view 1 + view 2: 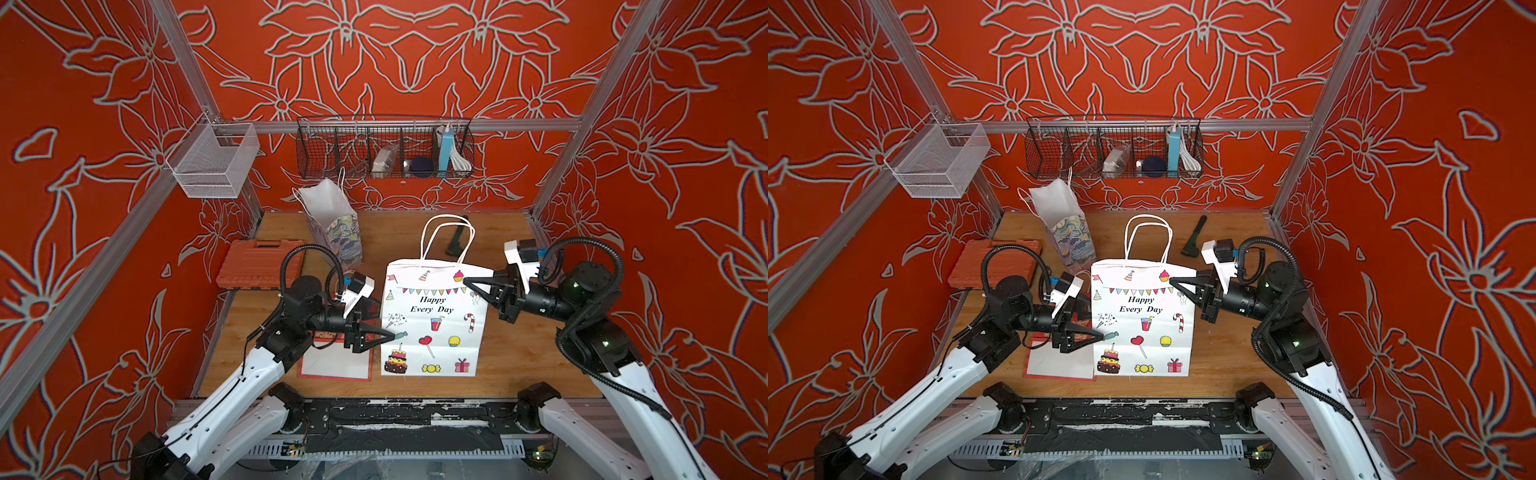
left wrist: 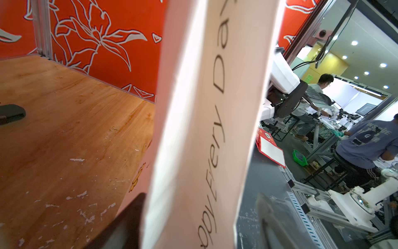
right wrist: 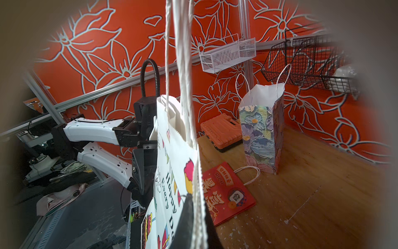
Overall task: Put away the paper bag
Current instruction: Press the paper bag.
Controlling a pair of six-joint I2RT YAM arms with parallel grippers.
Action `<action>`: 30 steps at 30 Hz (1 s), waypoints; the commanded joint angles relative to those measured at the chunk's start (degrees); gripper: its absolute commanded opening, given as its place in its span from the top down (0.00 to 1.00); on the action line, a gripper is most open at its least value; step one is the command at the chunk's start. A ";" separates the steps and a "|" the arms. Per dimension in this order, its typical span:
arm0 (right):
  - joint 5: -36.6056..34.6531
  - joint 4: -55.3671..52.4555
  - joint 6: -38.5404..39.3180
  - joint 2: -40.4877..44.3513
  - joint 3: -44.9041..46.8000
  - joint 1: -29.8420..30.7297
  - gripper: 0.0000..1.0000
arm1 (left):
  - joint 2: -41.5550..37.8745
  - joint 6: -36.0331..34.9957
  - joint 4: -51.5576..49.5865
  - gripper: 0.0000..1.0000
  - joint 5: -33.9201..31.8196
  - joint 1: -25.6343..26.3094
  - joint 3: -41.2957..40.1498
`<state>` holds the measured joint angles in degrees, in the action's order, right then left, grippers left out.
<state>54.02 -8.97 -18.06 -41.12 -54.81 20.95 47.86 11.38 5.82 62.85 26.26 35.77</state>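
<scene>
The white paper bag (image 1: 432,328) printed "Happy Every Day" hangs upright above mid-table, its cord handles (image 1: 446,237) up; both top views show it (image 1: 1142,328). My right gripper (image 1: 466,281) is shut on the bag's upper right edge; in the right wrist view its dark fingers (image 3: 189,217) pinch the paper beside the cords. My left gripper (image 1: 394,335) is open and straddles the bag's lower left edge. In the left wrist view the bag (image 2: 204,129) runs between the spread fingers (image 2: 271,217), with a gap on one side.
A floral bag (image 1: 332,224) stands behind, to the left. A flat red bag (image 1: 336,363) lies under my left arm. An orange tool case (image 1: 259,264) lies at far left. On the back rail hangs a black wire basket (image 1: 384,151) and on the left rail a white mesh basket (image 1: 212,160). A black tool (image 1: 457,241) lies behind.
</scene>
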 commanded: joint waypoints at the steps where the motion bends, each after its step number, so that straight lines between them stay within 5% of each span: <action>1: -2.07 3.43 -0.37 0.36 -1.78 0.06 1.00 | 2.38 1.39 -0.27 0.15 0.15 0.33 -1.17; 4: -2.73 4.08 -0.76 0.16 -0.93 0.08 1.00 | 3.23 1.14 0.50 0.26 0.18 0.80 -2.15; 10: -3.83 2.73 0.48 0.52 -0.65 0.06 1.00 | 0.21 -0.88 -0.37 0.94 -0.32 0.81 -3.33; 11: -3.82 2.73 0.49 0.46 -0.57 0.06 1.00 | -0.32 -1.06 -0.46 0.99 -0.49 0.81 -3.46; 12: -3.76 2.81 0.49 0.51 -0.49 0.06 1.00 | -0.60 -1.14 -0.47 0.97 -0.60 0.80 -3.58; 14: -3.44 3.15 0.27 0.36 -0.33 0.06 1.00 | -0.75 -1.02 -1.28 0.55 -1.64 0.81 -3.44; 15: -3.20 3.36 0.14 0.35 -0.24 0.06 1.00 | -0.63 -1.18 -1.71 0.43 -1.85 0.81 -3.36; 18: -1.98 4.30 -0.52 0.04 -0.04 0.06 1.00 | 0.18 -1.53 -2.27 0.27 -2.27 0.81 -3.21; 25: 1.60 6.29 -2.81 -1.06 2.78 0.06 1.00 | 1.91 3.49 6.26 0.28 -5.38 0.81 0.64; 27: 1.79 9.92 -4.66 -1.64 4.27 0.14 1.00 | 2.89 5.90 10.20 0.38 -5.21 0.81 2.16; 30: 2.31 12.25 -5.85 -3.79 3.66 0.14 1.00 | 5.47 5.32 9.45 0.65 -5.26 0.81 5.37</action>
<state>54.68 -2.46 -21.45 -43.83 -50.98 20.95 52.03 15.77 11.00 57.84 26.94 38.04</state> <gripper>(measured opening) 0.046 0.403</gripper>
